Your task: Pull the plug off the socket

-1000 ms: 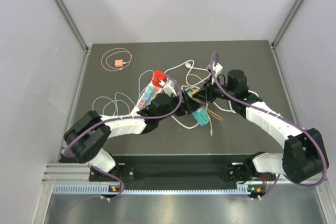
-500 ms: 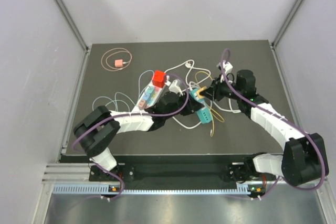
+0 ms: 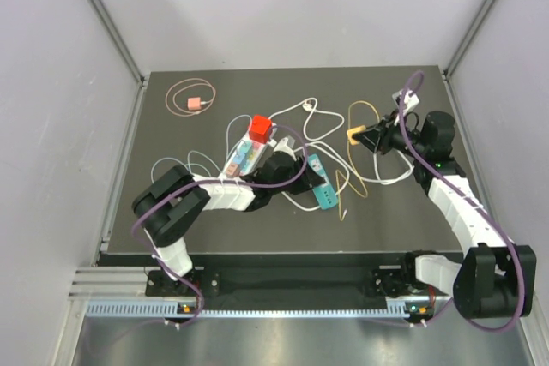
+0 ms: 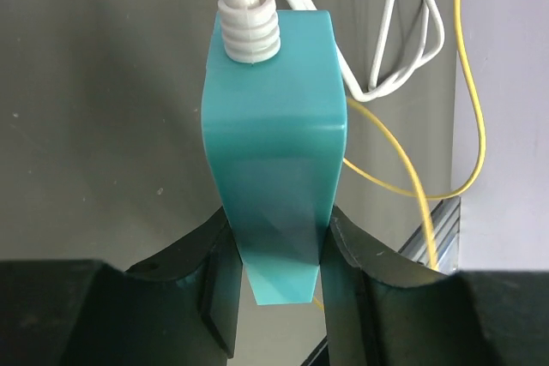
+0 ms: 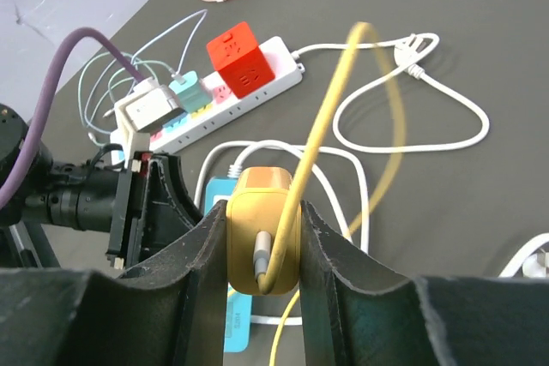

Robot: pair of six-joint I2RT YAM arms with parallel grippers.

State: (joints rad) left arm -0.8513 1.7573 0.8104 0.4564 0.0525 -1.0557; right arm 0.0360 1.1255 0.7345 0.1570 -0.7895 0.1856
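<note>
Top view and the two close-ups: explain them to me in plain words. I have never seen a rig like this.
These are two robot arms bolted at a table's near edge. The wide picture looks down from above; each close-up comes from a camera on one wrist. The left fingers clamp a teal socket block. The right fingers hold a yellow plug, apart from it. On the dark table lie a white power strip with a red cube, loose cables and a pink charger.
</note>
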